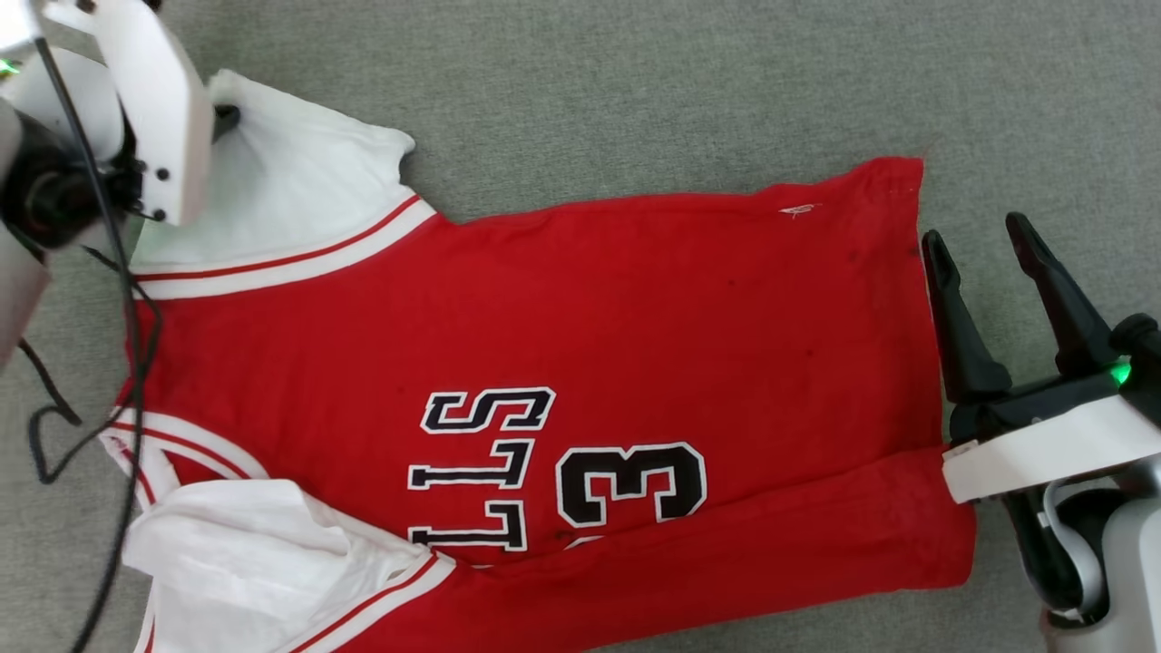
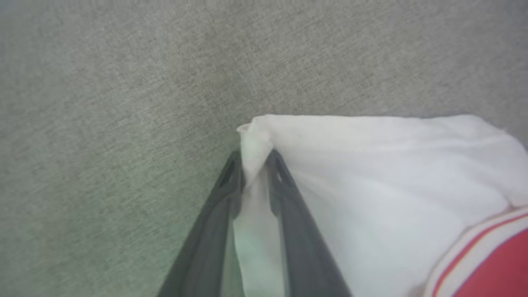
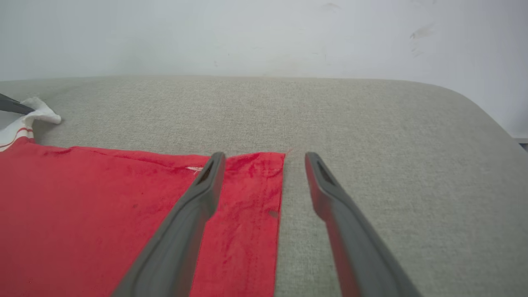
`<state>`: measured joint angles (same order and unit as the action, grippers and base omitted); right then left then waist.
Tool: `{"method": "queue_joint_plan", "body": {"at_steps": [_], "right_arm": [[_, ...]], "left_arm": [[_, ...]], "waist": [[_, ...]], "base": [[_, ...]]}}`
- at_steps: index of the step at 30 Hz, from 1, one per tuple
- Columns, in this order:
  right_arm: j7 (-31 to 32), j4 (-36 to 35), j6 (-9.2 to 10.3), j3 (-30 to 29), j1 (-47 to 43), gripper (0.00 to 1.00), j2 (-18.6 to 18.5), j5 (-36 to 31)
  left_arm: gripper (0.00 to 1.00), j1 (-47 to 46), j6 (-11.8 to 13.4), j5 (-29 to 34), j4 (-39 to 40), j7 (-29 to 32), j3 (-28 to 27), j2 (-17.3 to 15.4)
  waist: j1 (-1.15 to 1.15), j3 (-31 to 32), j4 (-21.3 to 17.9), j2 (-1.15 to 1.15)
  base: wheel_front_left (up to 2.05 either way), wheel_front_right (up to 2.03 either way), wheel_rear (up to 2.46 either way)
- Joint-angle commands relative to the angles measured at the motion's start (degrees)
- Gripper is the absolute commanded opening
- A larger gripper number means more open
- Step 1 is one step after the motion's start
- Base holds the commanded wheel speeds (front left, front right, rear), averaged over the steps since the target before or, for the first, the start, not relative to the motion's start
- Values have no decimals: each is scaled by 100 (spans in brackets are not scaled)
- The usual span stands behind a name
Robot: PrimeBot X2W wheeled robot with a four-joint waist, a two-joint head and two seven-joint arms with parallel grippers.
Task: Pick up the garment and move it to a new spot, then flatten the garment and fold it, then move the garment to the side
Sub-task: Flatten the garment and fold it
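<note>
The garment [image 1: 590, 308], a red jersey with white sleeves, black lettering and a number 3, lies spread on the grey surface, collar end to the left and hem to the right. Its near edge is folded over and the near sleeve is crumpled. My left gripper [image 1: 222, 116] is at the far white sleeve, largely hidden by its pale wrist housing. In the left wrist view its two fingers [image 2: 284, 194] pinch the sleeve's corner [image 2: 253, 136]. My right gripper [image 1: 980, 236] stands open beside the hem, with one finger over the red cloth [image 3: 103, 206] and the other over bare surface.
The grey fabric surface [image 1: 635, 82] extends beyond the jersey at the far side and right. In the right wrist view it ends in a rounded edge [image 3: 486, 111] before a white wall [image 3: 264, 37]. A black cable [image 1: 127, 363] hangs over the jersey's left end.
</note>
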<state>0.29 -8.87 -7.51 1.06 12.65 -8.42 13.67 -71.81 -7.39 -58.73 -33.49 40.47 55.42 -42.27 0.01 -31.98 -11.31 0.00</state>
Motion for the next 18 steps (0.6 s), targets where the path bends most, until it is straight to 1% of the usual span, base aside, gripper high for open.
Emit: {"method": "queue_joint_plan", "body": {"at_steps": [1,5,9,11,14,18], "right_arm": [[10,-28,5,-8,121,100,-59,-27],[183,-122,5,-35,269,100,-372,-79],[645,-223,5,8,550,100,-837,30],[1016,-237,5,114,735,100,-1136,115],[1694,-103,6,233,1055,100,-1578,418],[2803,236,5,495,1412,100,-2104,911]], "left_arm": [[0,327,-4,50,-41,-123,184,110],[0,233,-6,71,148,-564,267,135],[0,233,-6,18,309,-958,347,152],[0,242,-6,1,398,-1147,383,140],[0,275,-7,-28,543,-1345,472,114],[0,282,-7,-85,718,-1605,513,99]], "waist": [[-1,61,52,0],[-1,277,185,0],[-1,550,352,0],[-1,647,433,0],[-1,747,571,0],[-1,819,745,0]], "base": [[0,0,0],[0,0,0],[0,0,0],[0,0,0],[0,0,0],[0,0,0]]}}
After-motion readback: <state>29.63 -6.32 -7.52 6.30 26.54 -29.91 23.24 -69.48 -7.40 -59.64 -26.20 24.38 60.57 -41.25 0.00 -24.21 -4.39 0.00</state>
